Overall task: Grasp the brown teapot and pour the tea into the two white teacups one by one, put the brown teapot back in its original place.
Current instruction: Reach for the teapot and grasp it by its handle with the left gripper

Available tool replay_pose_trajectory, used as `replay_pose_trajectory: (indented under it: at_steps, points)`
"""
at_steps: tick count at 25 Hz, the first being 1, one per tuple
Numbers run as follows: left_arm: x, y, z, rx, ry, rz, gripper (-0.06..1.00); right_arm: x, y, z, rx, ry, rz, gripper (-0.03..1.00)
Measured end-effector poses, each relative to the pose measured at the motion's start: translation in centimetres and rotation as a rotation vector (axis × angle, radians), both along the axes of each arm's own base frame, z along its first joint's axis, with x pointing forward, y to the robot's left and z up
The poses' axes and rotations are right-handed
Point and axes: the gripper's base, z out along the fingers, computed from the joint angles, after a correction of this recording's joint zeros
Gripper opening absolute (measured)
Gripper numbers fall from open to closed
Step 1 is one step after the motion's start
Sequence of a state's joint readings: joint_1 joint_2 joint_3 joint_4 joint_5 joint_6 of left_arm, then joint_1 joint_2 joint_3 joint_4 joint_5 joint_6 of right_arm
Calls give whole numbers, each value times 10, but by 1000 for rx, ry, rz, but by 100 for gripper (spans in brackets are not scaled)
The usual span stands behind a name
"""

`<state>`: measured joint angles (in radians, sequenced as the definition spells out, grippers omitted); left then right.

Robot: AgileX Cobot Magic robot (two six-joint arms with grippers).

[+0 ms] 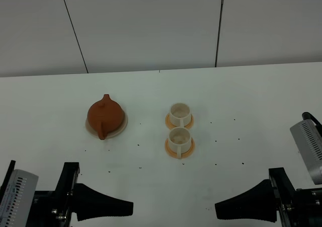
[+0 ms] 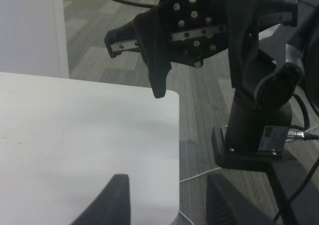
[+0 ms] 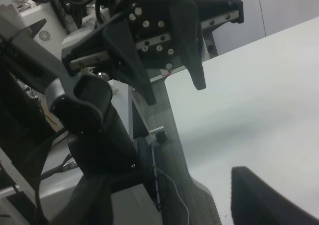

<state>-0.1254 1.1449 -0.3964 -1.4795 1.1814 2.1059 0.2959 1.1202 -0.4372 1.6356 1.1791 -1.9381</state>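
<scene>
Status at that frame: you had nothing started, by my read. The brown teapot (image 1: 105,115) sat on its cream disc (image 1: 122,127), left of centre on the table (image 1: 251,96), lid on, nothing touching it. The cups stood to its right in a near-far line, just beside each other: far teacup (image 1: 179,113) and near teacup (image 1: 179,136), each on an orange coaster (image 1: 169,149). Both insides looked pale, and no tea showed in either.

Your left gripper (image 1: 125,207) hung at the near edge on the left, well apart from the pot. The wrist view showed its fingers (image 2: 117,197) spread with nothing between them. Your right gripper (image 1: 223,209) mirrored it at the near right, fingers (image 3: 264,195) likewise apart and empty.

Left to do, as I judged it: everything. Grasp the pot, pour the first cup, pour the second, then set it back on the disc. The left arm was the nearer one. The handle seemed to point toward the near edge, but I couldn't be sure.
</scene>
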Motion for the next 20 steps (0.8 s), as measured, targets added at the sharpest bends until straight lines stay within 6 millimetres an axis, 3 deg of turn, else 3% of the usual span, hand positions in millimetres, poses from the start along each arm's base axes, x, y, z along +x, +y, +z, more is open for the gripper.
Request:
replay_pose_trajectory:
  at_steps: [20]
  points:
    - [0, 0, 0, 0, 0, 0, 43, 0, 0, 0, 0, 0, 0, 50]
